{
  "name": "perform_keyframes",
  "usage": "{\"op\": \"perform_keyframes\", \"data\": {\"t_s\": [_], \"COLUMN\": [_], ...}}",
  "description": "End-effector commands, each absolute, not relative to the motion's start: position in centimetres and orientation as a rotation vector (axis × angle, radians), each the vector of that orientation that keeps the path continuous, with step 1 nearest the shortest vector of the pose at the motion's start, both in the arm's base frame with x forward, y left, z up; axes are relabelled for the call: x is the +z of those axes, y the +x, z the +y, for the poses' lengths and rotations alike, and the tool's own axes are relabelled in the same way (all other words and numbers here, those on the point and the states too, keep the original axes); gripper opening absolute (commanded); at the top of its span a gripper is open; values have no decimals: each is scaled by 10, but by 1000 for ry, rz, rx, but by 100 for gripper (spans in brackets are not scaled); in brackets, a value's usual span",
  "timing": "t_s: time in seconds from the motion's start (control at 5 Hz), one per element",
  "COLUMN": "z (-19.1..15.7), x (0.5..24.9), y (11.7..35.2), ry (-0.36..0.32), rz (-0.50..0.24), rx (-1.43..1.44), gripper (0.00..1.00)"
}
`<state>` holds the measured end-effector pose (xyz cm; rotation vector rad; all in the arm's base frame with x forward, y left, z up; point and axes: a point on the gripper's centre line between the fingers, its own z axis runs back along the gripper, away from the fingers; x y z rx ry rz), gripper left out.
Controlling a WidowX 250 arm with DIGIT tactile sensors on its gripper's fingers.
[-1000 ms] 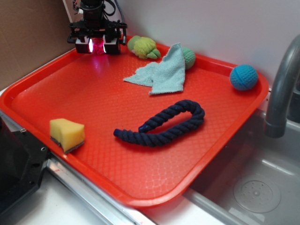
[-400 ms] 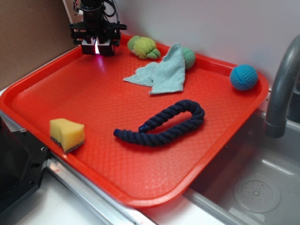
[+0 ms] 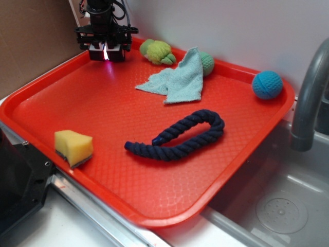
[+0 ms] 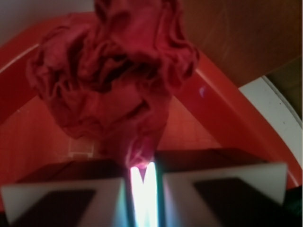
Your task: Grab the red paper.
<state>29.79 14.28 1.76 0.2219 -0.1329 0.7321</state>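
Over the tray's far corner, fingers pinch the red paper.

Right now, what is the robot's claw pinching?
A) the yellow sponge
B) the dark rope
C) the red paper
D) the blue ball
C: the wrist view shows the gripper shut on a bit of the crumpled red paper, while the sponge, ball and rope lie apart on the tray.

Red paper: dark-red, crumpled, deeply wrinkled wad. Lower tip pinched in narrow slit between closed gripper fingers; bulk bulges beyond fingertips. Located at far-left corner of tray; barely discernible in exterior view.
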Motion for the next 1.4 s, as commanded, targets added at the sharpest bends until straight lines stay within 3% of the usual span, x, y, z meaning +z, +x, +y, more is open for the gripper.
{"op": "perform_keyframes", "data": {"t_s": [0.0, 0.2, 0.4, 0.6, 1.2], "z": [152, 153, 152, 153, 163], "x": [48, 67, 80, 80, 59], "y": [292, 301, 317, 326, 342], "ry": [205, 171, 178, 171, 167], "rz": [-224, -295, -364, -382, -354], "rx": [735, 764, 788, 791, 800], "gripper": [8, 100, 100, 100, 100]}}
